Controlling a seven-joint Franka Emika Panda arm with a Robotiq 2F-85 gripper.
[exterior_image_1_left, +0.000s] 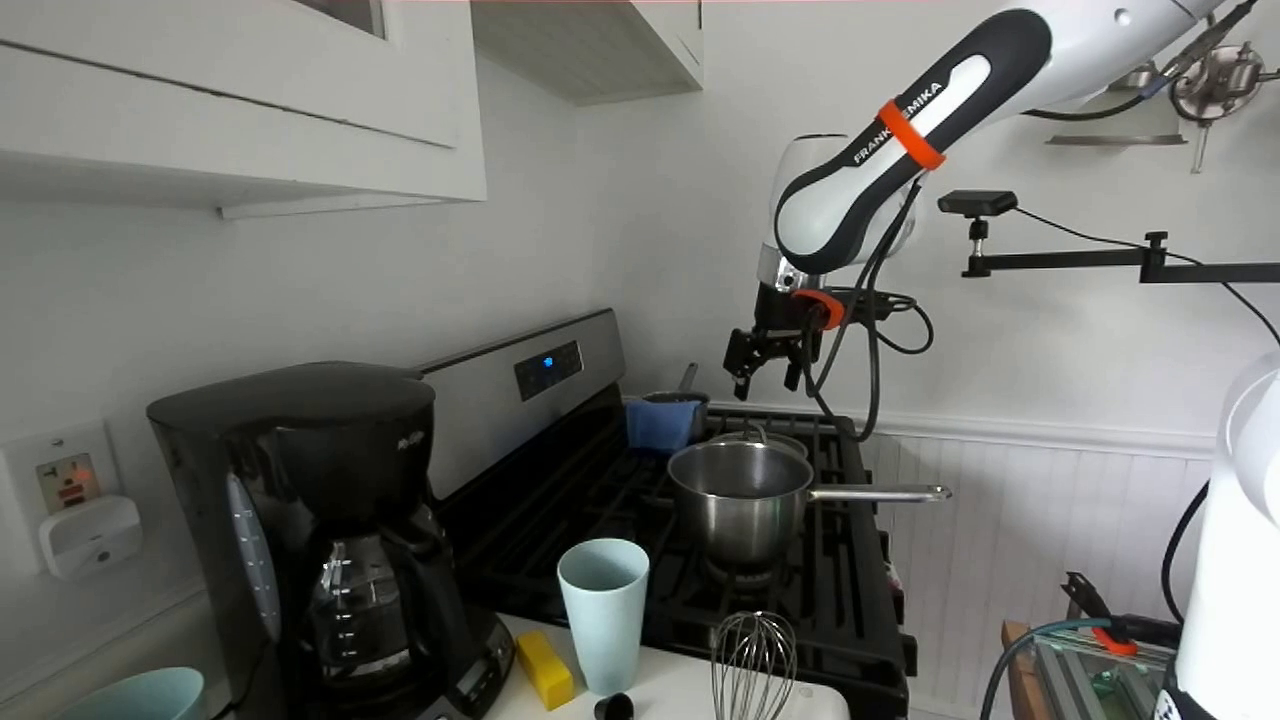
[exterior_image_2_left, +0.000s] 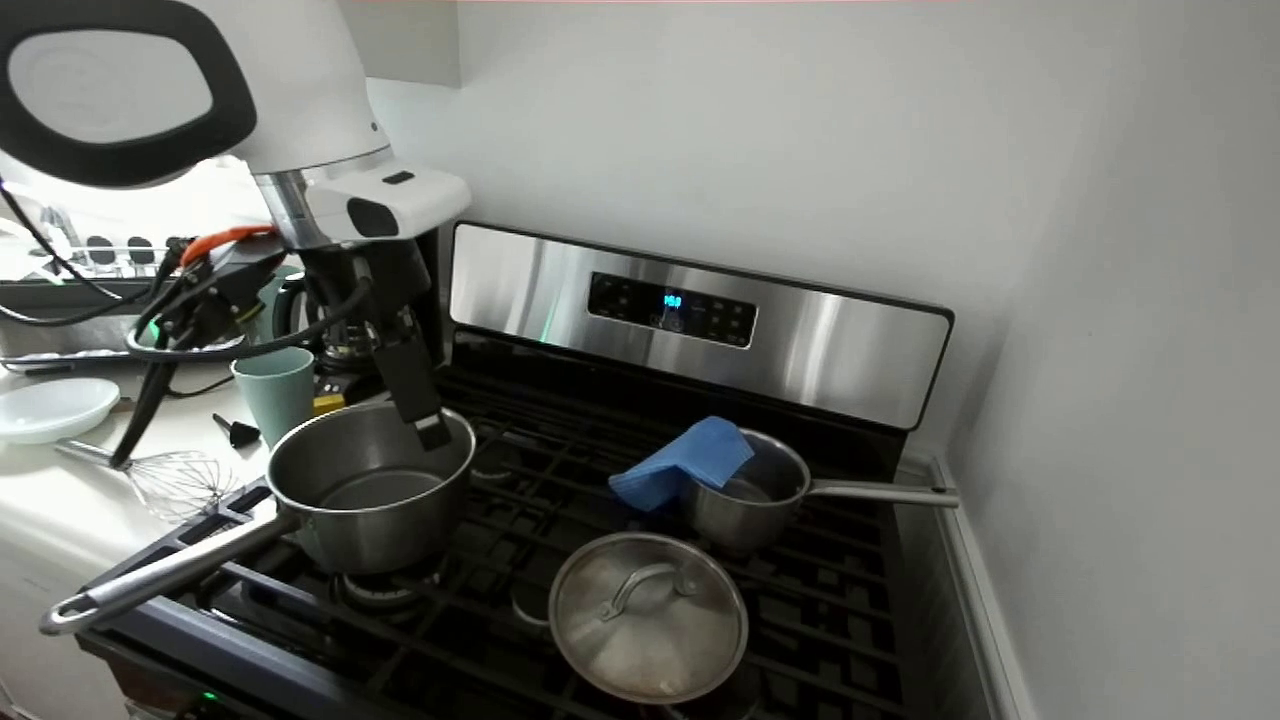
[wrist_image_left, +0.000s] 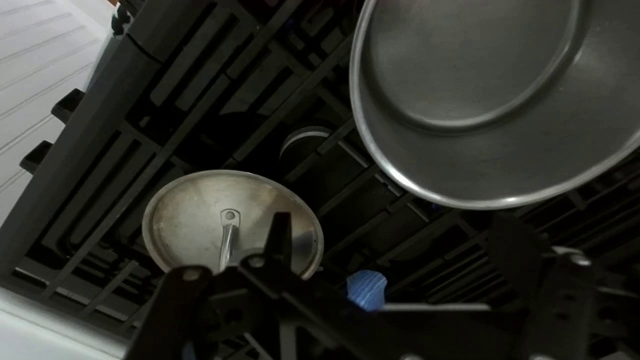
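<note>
We have the stove (exterior_image_2_left: 820, 350) before us, and on its grates stands the large saucepan (exterior_image_1_left: 735, 525), upright, its long handle reaching past the stove's front edge. To one side of the large saucepan we see the pale tabletop (exterior_image_2_left: 60, 510). The white-and-black arm (exterior_image_1_left: 945, 105) reaches in over the stove, higher than the large saucepan. On the tabletop side of the large saucepan we find the black coffee maker (exterior_image_1_left: 320, 420). On the opposite side, well apart from the large saucepan, sits the smaller saucepan (exterior_image_2_left: 740, 522), its handle pointing away. We see the round metal lid (exterior_image_2_left: 650, 630) near the large saucepan, resting on the grates apart from it. The gripper (exterior_image_1_left: 766, 388) hangs above the large saucepan's level and clear of it, its fingers (wrist_image_left: 281, 240) spread apart; in our wrist view the lid shows partly behind one finger. On the large saucepan's tabletop side, the pale blue-green cup (exterior_image_1_left: 603, 620) stands upright and the wire whisk (exterior_image_1_left: 752, 665) lies near the stove. The blue cloth (exterior_image_2_left: 690, 465) drapes over the smaller saucepan's rim, on the part facing the large saucepan. Last, we spot the yellow block (exterior_image_1_left: 545, 668) close to the cup.
</note>
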